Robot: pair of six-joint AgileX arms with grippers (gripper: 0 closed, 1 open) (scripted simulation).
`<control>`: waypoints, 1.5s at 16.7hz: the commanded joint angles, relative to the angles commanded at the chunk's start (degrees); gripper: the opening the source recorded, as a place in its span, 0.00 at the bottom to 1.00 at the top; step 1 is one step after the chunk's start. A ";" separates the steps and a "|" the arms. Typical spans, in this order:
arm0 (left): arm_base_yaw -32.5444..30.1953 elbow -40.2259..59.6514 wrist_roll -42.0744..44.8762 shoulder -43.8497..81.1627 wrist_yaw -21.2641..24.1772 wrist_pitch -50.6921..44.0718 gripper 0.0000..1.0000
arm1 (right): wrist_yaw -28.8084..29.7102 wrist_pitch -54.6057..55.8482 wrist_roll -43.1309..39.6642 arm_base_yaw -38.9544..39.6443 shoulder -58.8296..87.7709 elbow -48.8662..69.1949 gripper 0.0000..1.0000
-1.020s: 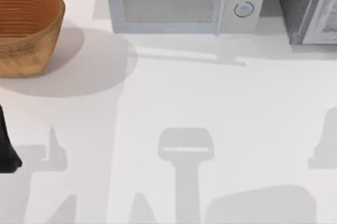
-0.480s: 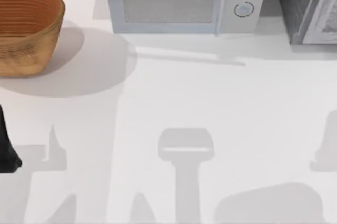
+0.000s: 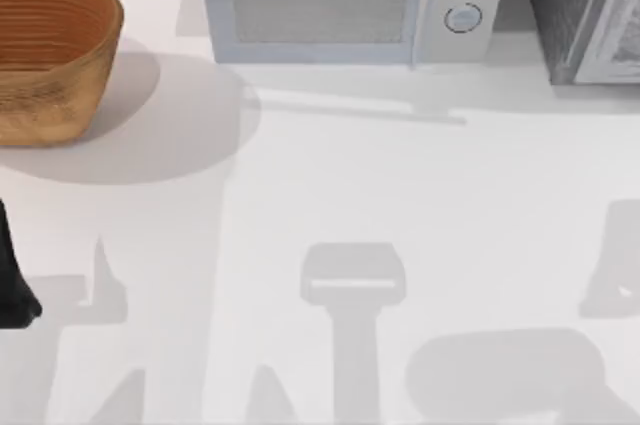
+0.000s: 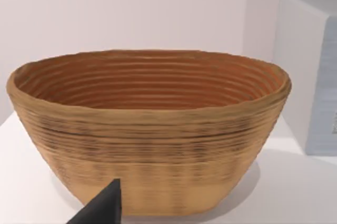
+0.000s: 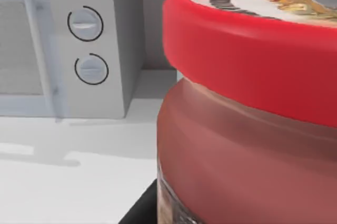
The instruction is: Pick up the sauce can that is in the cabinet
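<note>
Since the earlier frames, only the shadows at the near right of the table point(image 3: 300, 195) had shifted: the broad one had spread and the narrow one beside it had changed shape, which suggests my right arm had been moving above that side. Nearest of all, in the right wrist view, the sauce can point(image 5: 247, 108) stood very close to the camera, with its red rim and red-brown label clear. It was to the right of the microwave point(image 5: 79, 45), toward the side of the two knobs. I judged that the right gripper was holding it, but the fingers were hidden, so I cannot tell how the jaws stood. My left arm point(image 3: 12, 280) rested at the table's left edge, in front of the basket point(image 3: 50, 50); one dark fingertip point(image 4: 102, 205) showed, and I cannot tell its jaws either. Farther back, the cabinet point(image 3: 580, 10) stood to the right of the microwave. The can seemed already out of the cabinet, so probably little was left.
</note>
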 joint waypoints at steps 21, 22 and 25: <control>0.00 0.00 0.00 0.00 0.00 0.00 1.00 | -17.73 45.32 1.09 -1.61 64.16 12.32 0.00; 0.00 0.00 0.00 0.00 0.00 0.00 1.00 | -18.66 47.38 0.91 -1.59 66.52 13.19 0.00; 0.00 0.00 0.00 0.00 0.00 0.00 1.00 | -21.51 53.45 0.66 -1.50 73.23 15.83 0.00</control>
